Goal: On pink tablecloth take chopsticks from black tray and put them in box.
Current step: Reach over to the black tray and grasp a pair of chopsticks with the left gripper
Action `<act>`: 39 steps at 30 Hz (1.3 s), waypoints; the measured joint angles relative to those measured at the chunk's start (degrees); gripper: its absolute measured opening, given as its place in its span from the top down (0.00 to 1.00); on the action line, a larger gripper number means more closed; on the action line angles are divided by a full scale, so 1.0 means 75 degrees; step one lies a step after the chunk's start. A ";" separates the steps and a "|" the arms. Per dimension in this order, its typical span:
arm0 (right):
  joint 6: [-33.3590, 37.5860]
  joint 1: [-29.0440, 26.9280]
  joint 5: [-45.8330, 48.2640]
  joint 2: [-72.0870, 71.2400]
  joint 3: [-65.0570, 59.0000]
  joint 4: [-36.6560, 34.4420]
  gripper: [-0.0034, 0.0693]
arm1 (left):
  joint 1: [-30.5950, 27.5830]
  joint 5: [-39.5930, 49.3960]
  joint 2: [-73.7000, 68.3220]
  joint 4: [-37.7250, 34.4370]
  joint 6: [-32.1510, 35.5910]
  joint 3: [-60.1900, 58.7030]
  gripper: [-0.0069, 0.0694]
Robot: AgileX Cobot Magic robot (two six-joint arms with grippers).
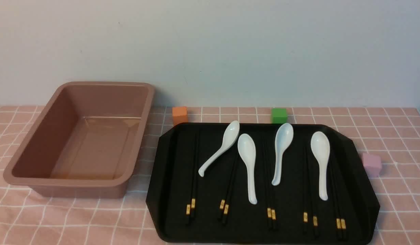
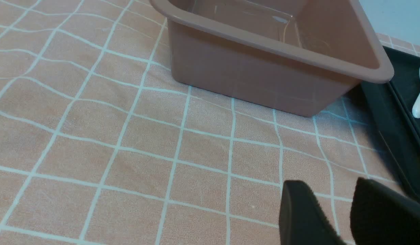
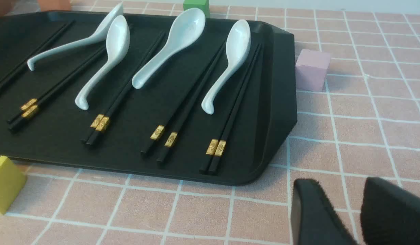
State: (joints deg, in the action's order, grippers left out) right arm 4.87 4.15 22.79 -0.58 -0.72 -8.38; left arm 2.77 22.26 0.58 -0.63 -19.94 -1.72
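Note:
Several pairs of black chopsticks (image 1: 193, 190) with gold bands lie front to back in the black tray (image 1: 288, 223), among white spoons (image 1: 247, 163). The tray sits on the pink tablecloth (image 1: 393, 136). The empty brownish-pink box (image 1: 80, 136) stands just left of it. Neither gripper shows in the front view. My left gripper (image 2: 330, 190) is open and empty, low over the cloth near the box (image 2: 264, 68) and the tray's corner (image 2: 387, 115). My right gripper (image 3: 339, 190) is open and empty over the cloth, off the tray's near right corner (image 3: 264, 149), close to the rightmost chopsticks (image 3: 237, 102).
An orange cube (image 1: 179, 115) and a green cube (image 1: 279, 115) stand behind the tray, and a pink cube (image 1: 371, 164) stands at its right side. A yellow cube (image 3: 4, 182) stands on the cloth by the tray's near edge. A wall rises close behind.

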 joint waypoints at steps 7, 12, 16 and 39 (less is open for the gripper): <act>0.0000 0.0000 0.0000 0.0000 0.0000 0.0000 0.62 | 0.0000 0.0000 0.0000 0.0000 0.0000 0.0000 0.60; 0.0000 0.0000 0.0000 0.0000 0.0000 0.0000 0.62 | 0.0000 0.0000 0.0000 0.0000 0.0000 0.0000 0.60; 0.0000 0.0000 0.0000 0.0000 0.0000 0.0000 0.62 | 0.0000 -0.0096 0.0000 0.0010 0.0000 0.0000 0.60; 0.0000 0.0000 0.0000 0.0000 0.0000 0.0000 0.62 | 0.0000 -0.0153 -0.1400 -0.3304 -0.1293 0.2505 0.72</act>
State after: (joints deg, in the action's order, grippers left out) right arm 4.87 4.15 22.79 -0.58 -0.72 -8.38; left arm 2.77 21.11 -9.92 -25.41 -29.64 17.07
